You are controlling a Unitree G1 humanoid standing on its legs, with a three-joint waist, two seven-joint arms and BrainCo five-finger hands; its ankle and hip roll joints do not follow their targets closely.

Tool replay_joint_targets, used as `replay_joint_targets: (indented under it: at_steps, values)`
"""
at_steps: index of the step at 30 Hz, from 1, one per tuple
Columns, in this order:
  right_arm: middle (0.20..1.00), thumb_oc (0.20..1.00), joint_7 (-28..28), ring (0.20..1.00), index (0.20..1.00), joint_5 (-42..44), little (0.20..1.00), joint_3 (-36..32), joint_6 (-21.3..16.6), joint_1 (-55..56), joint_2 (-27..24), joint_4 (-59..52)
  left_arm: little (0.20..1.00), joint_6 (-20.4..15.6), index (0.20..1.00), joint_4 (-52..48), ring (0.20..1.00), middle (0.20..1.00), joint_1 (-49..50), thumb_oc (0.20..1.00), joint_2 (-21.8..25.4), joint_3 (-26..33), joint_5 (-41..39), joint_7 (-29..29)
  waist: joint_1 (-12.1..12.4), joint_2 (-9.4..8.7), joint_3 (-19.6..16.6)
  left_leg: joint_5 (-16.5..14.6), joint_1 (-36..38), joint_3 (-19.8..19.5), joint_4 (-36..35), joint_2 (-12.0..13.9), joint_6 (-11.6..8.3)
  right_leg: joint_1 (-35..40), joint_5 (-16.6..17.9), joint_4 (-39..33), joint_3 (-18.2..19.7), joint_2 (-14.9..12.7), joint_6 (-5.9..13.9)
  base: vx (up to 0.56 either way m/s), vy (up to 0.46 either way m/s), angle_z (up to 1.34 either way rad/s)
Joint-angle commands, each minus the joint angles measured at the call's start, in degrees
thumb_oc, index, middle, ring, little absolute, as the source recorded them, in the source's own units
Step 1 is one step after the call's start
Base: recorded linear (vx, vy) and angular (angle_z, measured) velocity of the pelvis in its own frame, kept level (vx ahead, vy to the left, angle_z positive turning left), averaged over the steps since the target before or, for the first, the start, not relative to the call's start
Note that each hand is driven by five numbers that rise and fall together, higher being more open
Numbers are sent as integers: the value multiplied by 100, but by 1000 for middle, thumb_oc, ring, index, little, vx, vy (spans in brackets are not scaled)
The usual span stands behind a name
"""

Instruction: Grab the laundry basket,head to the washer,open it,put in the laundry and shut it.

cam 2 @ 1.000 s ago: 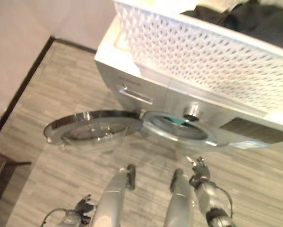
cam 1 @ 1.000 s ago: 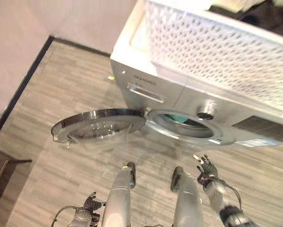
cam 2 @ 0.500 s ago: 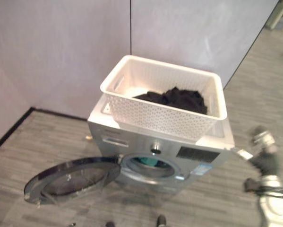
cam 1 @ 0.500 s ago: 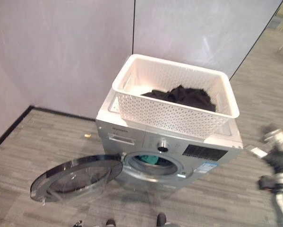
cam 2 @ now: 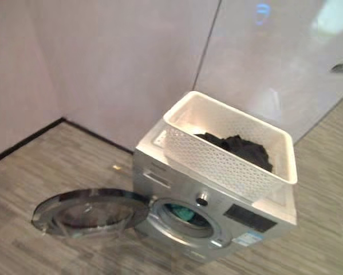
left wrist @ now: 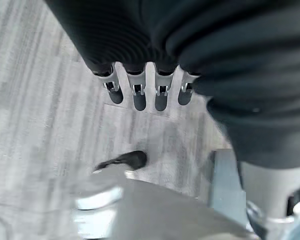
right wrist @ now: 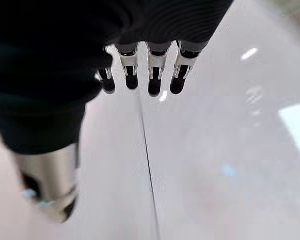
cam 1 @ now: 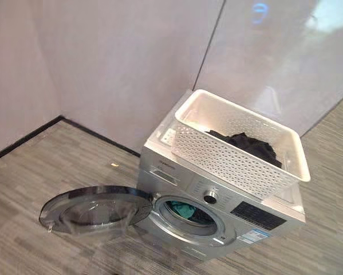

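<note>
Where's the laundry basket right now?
The white laundry basket sits on top of the washer, right of centre in the eye views, above its open door.

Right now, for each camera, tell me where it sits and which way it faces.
Left eye view: on the head, looking down at the washer, its door swung open, and the white laundry basket on top.
Right eye view: beside it, same scene; both share washer, basket and dark laundry.
Left wrist view: on the left wrist, facing the floor; the left hand hangs with straight fingers.
Right wrist view: on the right wrist, facing the pale wall; the right hand has straight fingers.
</note>
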Motion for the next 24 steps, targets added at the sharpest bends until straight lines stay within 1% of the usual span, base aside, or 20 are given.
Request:
replay_joint_targets:
  at_steps: [1, 2, 3, 4, 6, 7, 8, 9, 10, 13, 18, 19, 20, 21, 22, 23, 24]
  values:
    - [1000, 1000, 457, 1000, 1000, -1415, 1000, 2320, 163, -2503, -111, 433, 1000, 21, 1000, 294, 1000, 1000, 214, 1000, -22, -21, 186, -49, 497, 119, 414, -30, 261, -14, -264, 120, -9, -267, 376, 136, -76, -94, 167, -4, -24, 24]
    - [1000, 1000, 637, 1000, 1000, -1471, 1000, 3234, 197, -3240, -67, 430, 1000, 29, 1000, 276, 1000, 1000, 255, 1000, -39, 31, 185, -90, 515, 130, 455, -26, 222, -32, -258, 145, -25, -270, 380, 119, -101, -79, 166, -34, -26, 3]
    - [1000, 1000, 740, 1000, 1000, -1398, 1000, 3736, 182, -3655, -13, 368, 1000, 34, 1000, 256, 1000, 1000, 255, 1000, -91, 89, 153, -105, 508, 197, 515, 6, 144, -63, -253, 158, -29, -307, 390, 114, -115, -73, 162, -69, -31, 7]
    - [1000, 1000, 721, 1000, 1000, -1388, 1000, 3906, 177, -3753, -54, 336, 1000, 31, 1000, 222, 1000, 1000, 240, 1000, -137, 105, 86, -146, 490, 212, 584, 69, 25, -114, -251, 156, -30, -389, 424, 111, -128, -88, 171, -83, -20, 16]
    - [1000, 1000, 664, 1000, 1000, -1406, 1000, 3864, 191, -3718, -59, 375, 1000, 30, 1000, 203, 1000, 1000, 222, 1000, -167, 84, 56, -139, 486, 234, 629, 105, -77, -168, -237, 155, -32, -449, 425, 115, -147, -84, 165, -46, -22, 19]
    - [1000, 1000, 726, 1000, 1000, -1522, 1000, 3801, 180, -3497, -131, 239, 1000, 33, 1000, 198, 1000, 1000, 183, 1000, -176, 51, 46, -146, 479, 198, 709, 93, -123, -220, -219, 186, -42, -480, 414, 118, -148, -57, 151, -8, -31, 14]
    - [1000, 1000, 800, 1000, 1000, -1569, 1000, 3864, 184, -3461, -166, 177, 1000, 34, 1000, 182, 1000, 1000, 169, 1000, -163, 30, 51, -159, 479, 166, 733, 102, -154, -225, -215, 195, -45, -501, 424, 116, -147, -61, 150, -11, -35, 11]
    - [1000, 1000, 899, 1000, 1000, -1650, 1000, 4067, 183, -3529, -187, 96, 1000, 35, 1000, 147, 1000, 1000, 154, 1000, -164, 2, 56, -170, 493, 140, 759, 107, -176, -244, -214, 201, -48, -513, 416, 115, -149, -56, 145, -7, -9, 10]
    - [1000, 1000, 900, 1000, 1000, -1647, 1000, 4095, 183, -3557, -186, 98, 1000, 35, 1000, 147, 1000, 1000, 153, 1000, -170, 2, 56, -170, 491, 146, 760, 107, -176, -244, -214, 201, -48, -514, 416, 115, -149, -56, 145, -4, -15, 8]
    - [1000, 1000, 1104, 1000, 1000, -1679, 1000, 4376, 159, -3595, -263, -154, 1000, 28, 1000, 86, 1000, 1000, 87, 1000, -199, 0, -17, -212, 445, 64, 795, 125, -213, -243, -221, 192, -38, -575, 431, 106, -103, -50, 141, -2, -3, 2]
    - [1000, 1000, 1290, 1000, 1000, -1605, 1000, 4552, 172, -3608, -361, -292, 1000, 27, 1000, 82, 1000, 1000, 22, 1000, -215, 0, -12, -204, 377, 50, 773, 103, -184, -181, -230, 197, -33, -610, 419, 105, -17, -37, 135, 2, 0, -5]
    - [1000, 1000, 1372, 1000, 1000, -1492, 1000, 4525, 188, -3561, -366, -311, 1000, 28, 1000, 94, 1000, 1000, 18, 1000, -237, 2, 9, -191, 355, 73, 762, 97, -170, -164, -232, 200, -32, -610, 418, 105, -5, -37, 132, 7, -4, -12]
    - [1000, 1000, 1549, 1000, 1000, -1132, 1000, 4338, 228, -3362, -418, -417, 1000, 32, 1000, 104, 1000, 1000, -9, 1000, -253, 12, 13, -219, 298, 87, 739, 79, -126, -109, -239, 205, -35, -613, 416, 102, 45, -27, 136, 7, -4, -15]
    - [1000, 1000, 1553, 1000, 1000, -1132, 1000, 4287, 230, -3312, -419, -422, 1000, 32, 1000, 104, 1000, 1000, -9, 1000, -242, 12, 13, -220, 305, 77, 740, 78, -123, -105, -240, 205, -35, -613, 417, 102, 50, -27, 136, 5, 5, -20]
    - [1000, 1000, 1712, 1000, 1000, -747, 1000, 3989, 282, -3042, -454, -516, 1000, 27, 1000, 92, 1000, 1000, -14, 1000, -256, 40, -9, -256, 270, 102, 729, 67, -87, -45, -244, 210, -34, -621, 417, 98, 106, -24, 139, -3, 8, -15]
    - [1000, 1000, 1749, 1000, 1000, -568, 1000, 3868, 300, -2945, -447, -523, 1000, 18, 1000, 80, 1000, 1000, -5, 1000, -281, 40, -26, -281, 247, 125, 722, 59, -67, -20, -249, 212, -31, -627, 419, 94, 125, -23, 138, -9, 11, -16]
    - [1000, 1000, 1896, 1000, 1000, -510, 1000, 3717, 331, -2768, -443, -564, 1000, -6, 1000, 66, 1000, 1000, 9, 1000, -246, 21, -44, -309, 239, 101, 718, 48, -35, 17, -252, 218, -34, -633, 420, 92, 162, -20, 141, -10, 2, -18]
